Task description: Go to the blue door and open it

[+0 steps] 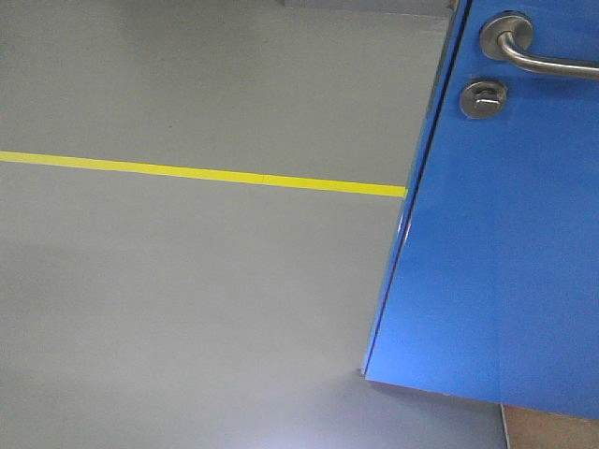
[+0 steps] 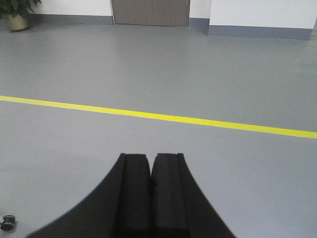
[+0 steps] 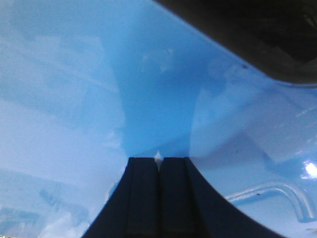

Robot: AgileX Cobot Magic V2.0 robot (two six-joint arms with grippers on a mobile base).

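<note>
The blue door (image 1: pixel 496 253) fills the right of the front view, swung ajar, with its silver lever handle (image 1: pixel 533 51) and round thumb-turn lock (image 1: pixel 483 97) at top right. Its glossy face (image 3: pixel 148 89) fills the right wrist view. My right gripper (image 3: pixel 158 159) is shut, its black fingertips right against or just short of the door's surface. My left gripper (image 2: pixel 150 157) is shut on nothing and points over the grey floor, away from the door.
A yellow floor line (image 1: pixel 201 174) crosses the grey floor (image 1: pixel 187 309) and runs behind the door's edge. Far off stand a brown door (image 2: pixel 150 12), a white wall with grey skirting (image 2: pixel 262 30) and a potted plant (image 2: pixel 17 15). A small caster (image 2: pixel 7 222) shows low left.
</note>
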